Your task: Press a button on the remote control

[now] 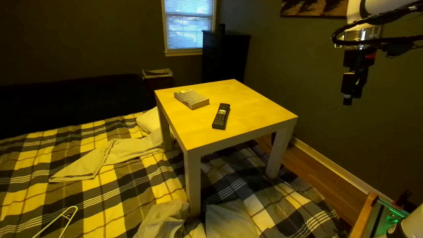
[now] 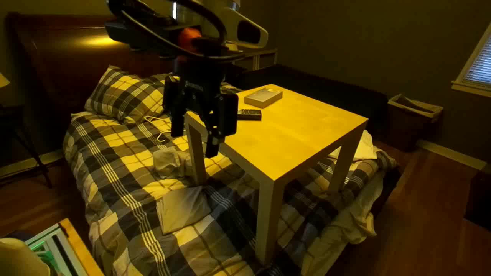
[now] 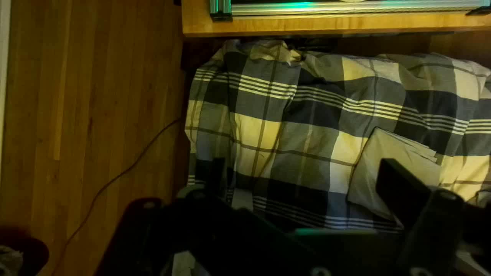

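Note:
The remote control [image 1: 221, 116] is a slim black bar with a small screen and keys. It lies flat on the pale wooden top of the small white-legged table [image 1: 254, 109]. In an exterior view the remote control [image 2: 250, 114] is partly hidden behind my gripper. My gripper [image 2: 195, 141] is open and empty, with its fingers pointing down. It hangs in the air off the table's side, apart from the remote; it also shows at the upper right in an exterior view [image 1: 351, 98]. In the wrist view my gripper [image 3: 303, 166] has its fingers wide apart; the remote is out of view there.
A pale flat box [image 1: 191, 98] lies on the table near the remote; it shows in both exterior views [image 2: 263, 97]. The table stands on a bed with a plaid cover [image 3: 307, 115]. A wood-edged stand [image 3: 268, 27] is beside the bed. A wall [image 1: 347, 142] runs behind the arm.

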